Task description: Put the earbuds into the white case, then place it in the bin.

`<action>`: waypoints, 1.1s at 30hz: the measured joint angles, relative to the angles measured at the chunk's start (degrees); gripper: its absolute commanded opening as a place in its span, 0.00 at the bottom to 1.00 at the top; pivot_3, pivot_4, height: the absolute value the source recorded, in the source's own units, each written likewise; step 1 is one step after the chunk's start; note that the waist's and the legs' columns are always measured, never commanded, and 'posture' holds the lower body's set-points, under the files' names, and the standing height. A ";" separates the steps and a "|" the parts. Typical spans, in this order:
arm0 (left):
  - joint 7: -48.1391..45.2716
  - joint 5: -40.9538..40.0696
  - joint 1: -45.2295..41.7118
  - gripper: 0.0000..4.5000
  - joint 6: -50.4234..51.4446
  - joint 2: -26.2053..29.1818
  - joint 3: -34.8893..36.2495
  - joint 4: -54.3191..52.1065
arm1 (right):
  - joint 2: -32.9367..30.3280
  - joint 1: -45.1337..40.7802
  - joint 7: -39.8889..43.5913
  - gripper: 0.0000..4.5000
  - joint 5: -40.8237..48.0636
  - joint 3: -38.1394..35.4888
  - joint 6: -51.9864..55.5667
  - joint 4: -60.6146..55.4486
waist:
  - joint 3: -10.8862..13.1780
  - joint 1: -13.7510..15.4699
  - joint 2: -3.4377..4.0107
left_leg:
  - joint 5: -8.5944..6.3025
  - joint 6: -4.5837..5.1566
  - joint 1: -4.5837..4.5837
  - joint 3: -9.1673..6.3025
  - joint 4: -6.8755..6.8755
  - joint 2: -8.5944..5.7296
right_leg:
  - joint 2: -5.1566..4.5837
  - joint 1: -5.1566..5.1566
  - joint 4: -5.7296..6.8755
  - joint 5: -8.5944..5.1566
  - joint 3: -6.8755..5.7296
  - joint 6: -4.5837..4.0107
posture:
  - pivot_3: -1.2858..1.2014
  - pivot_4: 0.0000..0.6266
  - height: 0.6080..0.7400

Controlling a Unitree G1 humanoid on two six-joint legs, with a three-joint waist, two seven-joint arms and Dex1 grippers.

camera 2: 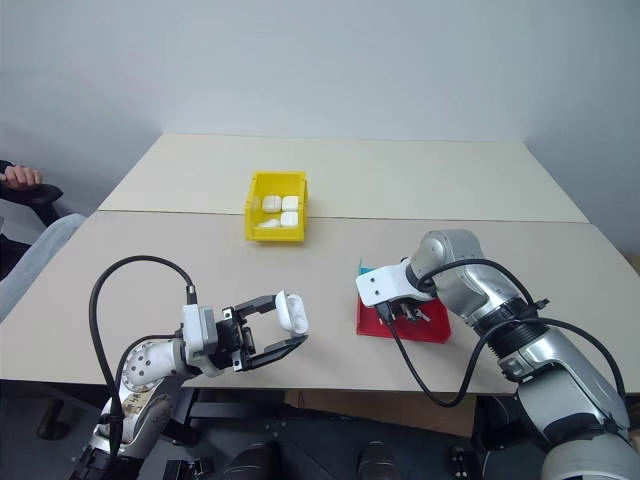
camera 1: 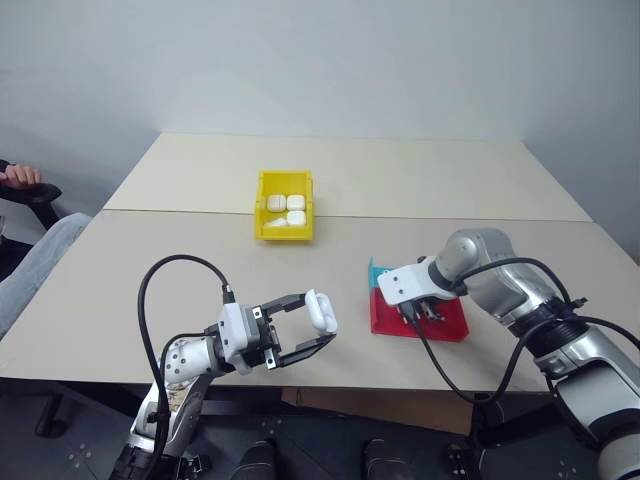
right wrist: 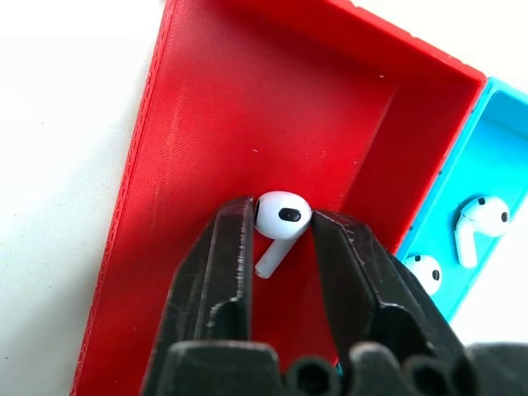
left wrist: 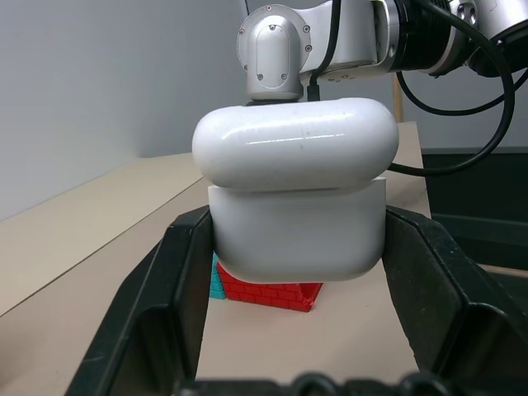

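Tabletop's red tray: right hand clamps an earbud; left hand clamps white case.

Left hand clamped; right hand pinching, pointing down.

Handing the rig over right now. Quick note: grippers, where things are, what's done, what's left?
Left gripper: shut on the white case, held above the table, lid up.
Right gripper: down in the red tray, fingers closed on one earbud.
Teal tray: two more earbuds.
Yellow bin: already has white cases inside.
Done: case picked up, earbud pinched.
Left: load the earbuds, close the lid, drop the case in the bin.
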 measured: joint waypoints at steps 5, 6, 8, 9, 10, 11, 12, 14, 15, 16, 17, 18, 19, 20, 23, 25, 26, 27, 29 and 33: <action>0.01 0.45 0.00 0.62 0.00 0.05 0.00 0.00 | 0.00 0.04 -0.05 0.24 0.01 -0.15 0.16 0.00 | 0.00 0.00 0.00 | 0.00 0.00 0.00 0.00 0.00 0.00 | 0.00 -0.01 0.00 0.00 0.00 0.00 | 0.52 0.24 1.00; 0.01 0.47 0.00 0.62 0.00 0.05 0.00 0.00 | 0.00 0.14 -0.04 0.24 0.02 -0.26 0.36 -0.13 | 0.00 0.01 0.00 | 0.00 0.00 -0.01 0.00 -0.01 0.00 | 0.00 -0.02 -0.01 0.00 0.00 0.00 | 0.52 0.24 1.00; 0.01 0.51 -0.01 0.62 -0.01 0.07 0.01 0.00 | -0.17 0.51 0.02 0.24 0.08 -0.52 0.81 -0.82 | 0.00 0.02 0.00 | 0.00 0.00 -0.02 0.00 -0.01 0.00 | 0.00 -0.03 -0.01 0.00 0.00 -0.01 | 0.52 0.24 1.00; 0.01 0.52 -0.04 0.62 -0.01 0.07 0.01 0.01 | -0.24 0.77 0.04 0.24 0.20 -0.75 1.19 -1.31 | 0.00 0.01 0.00 | 0.00 0.00 -0.04 0.00 -0.01 0.00 | 0.00 -0.04 0.00 0.00 0.00 -0.01 | 0.52 0.24 1.00; 0.02 0.51 -0.23 0.62 -0.03 0.02 0.02 0.04 | -0.47 1.62 0.10 0.24 0.67 -1.50 2.17 -2.57 | 0.00 0.05 0.00 | 0.00 0.00 -0.07 0.00 -0.02 0.00 | 0.00 -0.06 0.00 0.00 0.00 -0.01 | 0.52 0.24 1.00; 0.06 0.44 -0.50 0.62 -0.03 0.01 0.11 0.04 | -0.70 2.43 0.20 0.24 1.32 -2.35 2.98 -3.67 | 0.00 0.08 0.00 | 0.00 0.00 -0.08 0.00 -0.04 0.01 | 0.00 -0.07 0.00 0.00 0.00 -0.01 | 0.52 0.24 1.00; 0.07 0.24 -1.04 0.62 0.03 -0.07 0.24 0.04 | -1.22 3.34 0.38 0.24 2.31 -3.30 4.33 -5.63 | 0.01 0.14 0.01 | 0.00 0.00 -0.10 0.00 -0.04 0.00 | 0.00 -0.09 0.00 -0.01 0.00 -0.01 | 0.52 0.24 1.00; 0.10 -1.09 -2.29 0.62 0.44 -0.37 0.50 0.02 | -1.99 4.64 0.86 0.24 4.51 -5.99 7.33 -9.43 | 0.02 0.25 0.01 | 0.00 0.00 -0.13 0.00 -0.05 0.01 | 0.00 -0.10 0.00 -0.01 0.00 -0.01 | 0.52 0.24 1.00; 0.20 -2.14 -3.28 0.62 1.38 -0.59 0.59 -0.26 | -2.50 5.52 1.09 0.24 6.71 -8.64 9.66 -12.38 | 0.03 0.36 0.00 | 0.00 0.00 -0.15 0.00 -0.06 0.00 | 0.00 -0.10 -0.01 -0.01 0.00 -0.01 | 0.52 0.24 1.00; 0.43 -3.30 -4.02 0.62 2.44 -0.60 0.76 -0.94 | -2.90 5.80 1.19 0.24 9.22 -11.58 11.55 -15.30 | 0.03 0.39 0.00 | 0.00 0.00 -0.16 0.00 -0.06 0.00 | 0.00 -0.10 -0.01 -0.01 -0.01 -0.01 | 0.52 0.24 1.00; 0.62 -4.20 -4.73 0.62 3.36 -0.62 0.75 -1.67 | -3.40 6.14 1.18 0.24 11.44 -14.16 13.14 -17.72 | 0.03 0.39 0.00 | 0.00 0.00 -0.16 0.00 -0.06 0.01 | 0.00 -0.09 -0.02 -0.02 -0.01 -0.01 | 0.52 0.24 1.00; 0.79 -5.53 -5.30 0.62 4.76 -0.60 0.74 -2.93 | -3.79 6.74 1.09 0.24 14.62 -18.01 15.10 -20.48 | 0.03 0.40 -0.02 | 0.00 0.00 -0.14 0.00 -0.06 0.01 | 0.00 -0.06 -0.05 -0.02 -0.01 -0.02 | 0.52 0.24 1.00; 0.80 -6.56 -5.57 0.62 5.65 -0.61 0.73 -3.90 | -3.76 7.35 0.92 0.24 17.73 -21.45 16.56 -22.36 | 0.04 0.39 -0.02 | 0.00 0.00 -0.14 0.00 -0.06 0.01 | 0.00 -0.06 -0.06 -0.03 -0.02 -0.02 | 0.52 0.24 1.00; 0.57 -7.81 -5.92 0.62 6.71 -0.65 0.61 -4.54 | -3.62 8.29 0.66 0.24 21.04 -25.09 17.51 -23.90 | 0.04 0.38 -0.03 | 0.00 0.00 -0.15 0.00 -0.08 0.01 | 0.00 -0.04 -0.08 -0.03 -0.02 -0.02 | 0.52 0.24 1.00; -0.28 -11.66 -6.98 0.62 8.89 -1.22 0.65 -5.93 | -1.93 10.69 -0.13 0.24 30.96 -35.08 18.34 -27.57 | 0.05 0.34 -0.04 | 0.00 0.00 -0.14 -0.01 -0.04 0.01 | 0.00 0.01 -0.13 -0.03 -0.03 -0.02 | 0.52 0.24 1.00; -1.40 -13.54 -7.65 0.62 10.39 -1.20 0.57 -6.47 | -0.44 12.40 -0.53 0.24 38.10 -40.73 17.84 -29.54 | 0.05 0.18 -0.04 | 0.00 0.00 -0.13 -0.02 -0.01 0.00 | 0.00 0.05 -0.17 -0.03 -0.03 -0.02 | 0.52 0.24 1.00; -2.48 -14.39 -7.99 0.62 11.16 -1.15 0.45 -6.42 | 0.88 13.00 -1.34 0.24 41.64 -43.28 17.42 -30.73 | 0.05 0.07 -0.04 | 0.00 0.00 -0.13 -0.02 0.00 0.00 | 0.00 0.05 -0.19 -0.03 -0.03 -0.02 | 0.52 0.24 1.00; -3.25 -15.06 -8.27 0.62 11.41 -1.28 0.28 -6.39 | 1.93 13.23 -2.03 0.24 44.17 -44.82 16.79 -31.54 | 0.05 0.01 -0.05 | 0.00 0.00 -0.12 -0.02 0.00 0.00 | 0.00 0.05 -0.22 -0.03 -0.03 -0.02 | 0.52 0.24 1.00; -4.66 -16.01 -9.09 0.62 11.63 -2.16 -0.01 -6.38 | 3.92 13.43 -3.34 0.24 48.93 -47.00 15.43 -32.87 | 0.05 -0.03 -0.04 | 0.00 0.00 -0.13 -0.03 -0.01 0.01 | 0.00 0.08 -0.33 -0.03 -0.03 -0.02 | 0.52 0.24 1.00; -5.29 -17.90 -9.87 0.62 13.47 -3.71 -0.36 -6.43 | 6.87 13.44 -5.82 0.24 56.80 -48.61 12.14 -34.30 | 0.05 -0.06 -0.03 | 0.00 0.01 -0.13 -0.03 -0.02 0.01 | 0.00 0.19 -0.71 -0.02 -0.03 -0.02 | 0.52 0.24 1.00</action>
